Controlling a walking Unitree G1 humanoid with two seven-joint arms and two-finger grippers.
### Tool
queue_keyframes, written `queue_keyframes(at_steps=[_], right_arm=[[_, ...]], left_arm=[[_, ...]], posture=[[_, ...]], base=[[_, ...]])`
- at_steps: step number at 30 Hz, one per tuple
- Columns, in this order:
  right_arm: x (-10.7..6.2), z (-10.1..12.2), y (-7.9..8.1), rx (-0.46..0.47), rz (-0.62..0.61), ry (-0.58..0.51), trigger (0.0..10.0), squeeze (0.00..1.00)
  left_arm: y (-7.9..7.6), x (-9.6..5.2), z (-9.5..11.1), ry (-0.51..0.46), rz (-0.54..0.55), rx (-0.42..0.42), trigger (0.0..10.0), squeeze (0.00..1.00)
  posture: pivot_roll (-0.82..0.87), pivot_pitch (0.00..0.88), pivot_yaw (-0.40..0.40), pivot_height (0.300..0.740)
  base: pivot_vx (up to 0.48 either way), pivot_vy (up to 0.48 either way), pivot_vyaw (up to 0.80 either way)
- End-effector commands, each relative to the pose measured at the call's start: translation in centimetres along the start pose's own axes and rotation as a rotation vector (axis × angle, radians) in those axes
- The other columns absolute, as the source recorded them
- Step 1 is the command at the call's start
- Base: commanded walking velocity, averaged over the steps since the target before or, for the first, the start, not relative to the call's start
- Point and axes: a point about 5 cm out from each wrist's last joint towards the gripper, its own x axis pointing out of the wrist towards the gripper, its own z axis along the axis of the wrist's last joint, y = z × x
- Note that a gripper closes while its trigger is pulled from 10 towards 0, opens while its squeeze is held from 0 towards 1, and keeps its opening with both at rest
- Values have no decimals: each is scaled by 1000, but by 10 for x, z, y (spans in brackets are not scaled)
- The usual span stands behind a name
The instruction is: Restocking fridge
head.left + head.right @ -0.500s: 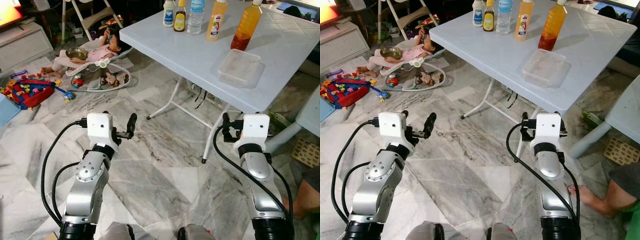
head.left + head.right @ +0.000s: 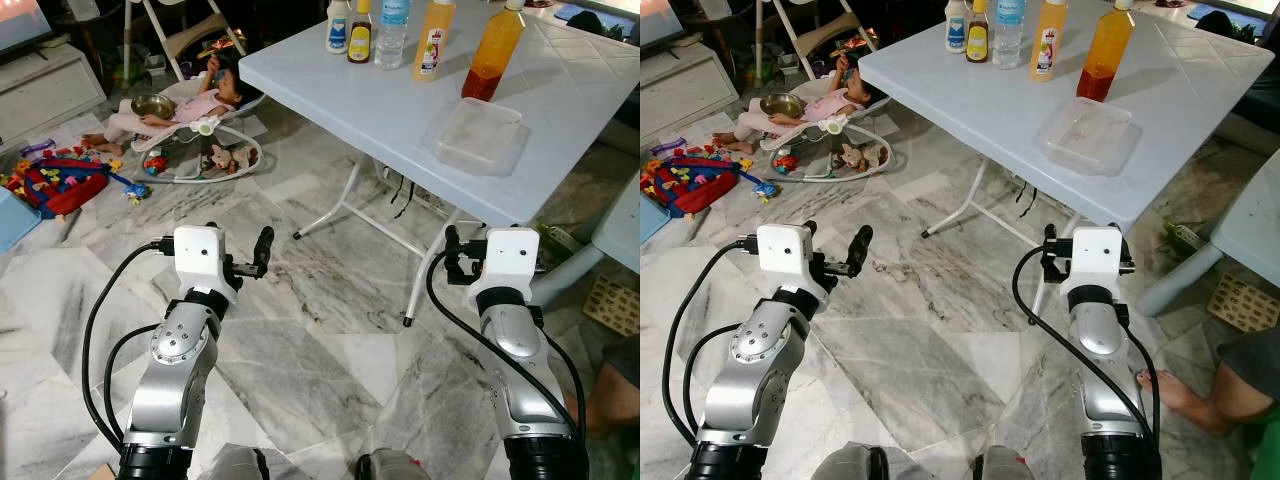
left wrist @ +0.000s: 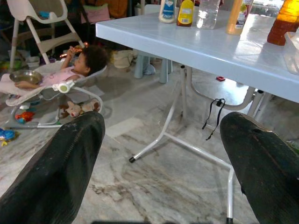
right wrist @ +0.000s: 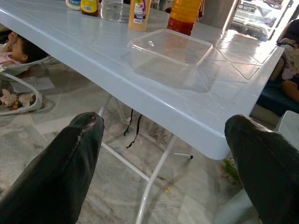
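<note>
1. White folding table (image 2: pixel 560 100): stands on the marble floor (image 2: pixel 320 340) ahead and to the robot's right, its thin white legs (image 2: pixel 350 195) angled beneath the top.
2. Drinks row at the far edge of the table: a small white bottle (image 2: pixel 338 27), a dark bottle with a yellow label (image 2: pixel 359 38), a clear water bottle (image 2: pixel 391 35), an orange juice bottle with a printed label (image 2: pixel 432 42), and a taller orange bottle (image 2: pixel 492 55) set slightly apart to the right.
3. Clear plastic container (image 2: pixel 478 135): empty, lying flat on the table nearer the robot than the bottles, just in front of the taller orange bottle.
4. Left gripper (image 2: pixel 262 250): held above the floor, short of the table and touching nothing; in the left wrist view its two black fingers (image 3: pixel 56 172) stand wide apart with only floor and table legs between them.
5. Right gripper (image 4: pixel 163 163): raised close to the near table edge, above the level of the top; its fingers (image 4: pixel 60 172) are likewise spread wide and empty, and the right wrist view looks along them toward the clear container.
6. Child in a bouncer seat (image 2: pixel 190 105): on the floor to the left of the table, with a metal bowl (image 2: pixel 152 105) on its lap.
7. Colourful toys (image 2: pixel 55 180): scattered on the floor at far left.
8. A person's bare foot (image 2: pixel 1165 385): on the floor at the right, near the robot's right arm.
</note>
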Motion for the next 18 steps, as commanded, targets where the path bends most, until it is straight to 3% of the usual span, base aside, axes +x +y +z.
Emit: queue_keyframes(at_steps=[1,18], right_arm=[[-1,22,12,120,106,-3,10000,0],[-4,22,10,114,109,3,10000,0]], left_arm=[[10,-4,-2,16,67,26,10000,0],[7,-3,-2,12,59,23,10000,0]], posture=[[-55,107,47,740],[-62,110,44,740]], base=[[0,0,0],[0,0,0]])
